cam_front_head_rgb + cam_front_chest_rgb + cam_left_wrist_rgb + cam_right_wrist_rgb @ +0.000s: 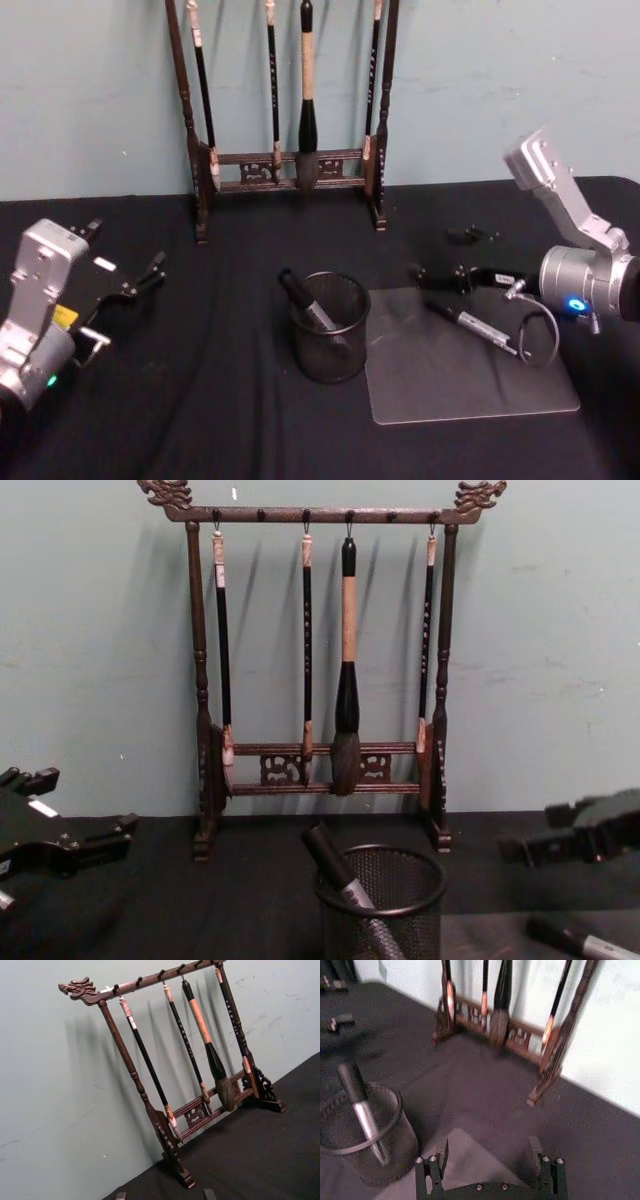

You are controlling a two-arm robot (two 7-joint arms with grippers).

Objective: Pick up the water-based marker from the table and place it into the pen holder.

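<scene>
hovering released, jaws spread wide, the right end effector (pixel 448 258) hangs just above the water-based marker (pixel 476 327), which lies on the clear mat (pixel 470 385). a second marker (pixel 301 295) stands in the pen holder (pixel 330 360) to its left. probably the reach step: next it must drop and close on the barrel. the left end effector (pixel 125 255) idles spread, well apart. black desk (pixel 200 400), pale wall (pixel 100 100), brush rack (pixel 285 170) behind.

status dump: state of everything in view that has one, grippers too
pen holder: upright, one marker inside.
marker in holder: leaning on rim, dark end up.
loose marker: flat on the clear mat, unheld.
brush rack: upright, four brushes hanging.
left gripper: fingers open, empty.
right gripper: fingers open, empty, over the mat.
</scene>
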